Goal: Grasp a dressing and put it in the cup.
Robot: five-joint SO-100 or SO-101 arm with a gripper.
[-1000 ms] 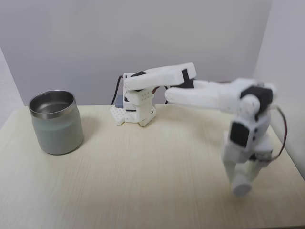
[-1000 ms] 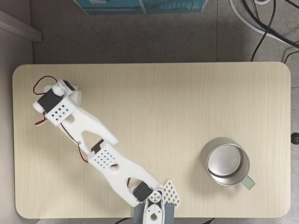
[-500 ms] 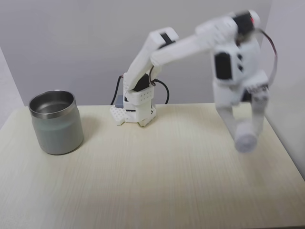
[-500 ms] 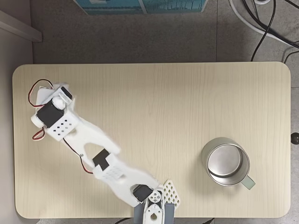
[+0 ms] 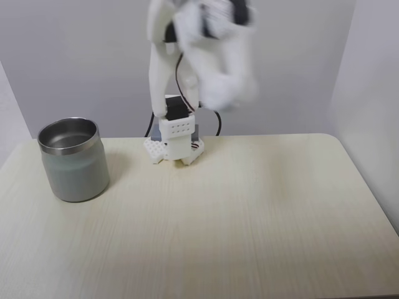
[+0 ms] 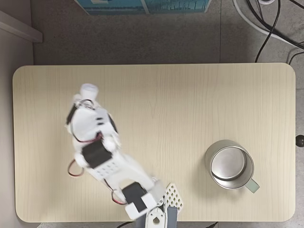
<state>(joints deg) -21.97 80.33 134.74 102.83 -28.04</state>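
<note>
Steel cup (image 5: 73, 159) on table (image 5: 249, 218); arm raised, blurred.
Top-down fixed view shows dressing (image 6: 89, 89) at gripper (image 6: 88, 95) tip; grip state cannot be judged.

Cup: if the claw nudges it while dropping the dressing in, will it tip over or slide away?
The cup looks squat and wide-based, so it probably won't tip easily. Its steel wall looks rigid, and it appears empty, so it is likely light. On the smooth wooden table, a nudge would probably slide it.

Pale wood table (image 6: 190, 95) — steel cup (image 6: 230, 164), arm base (image 5: 177, 144).
</note>
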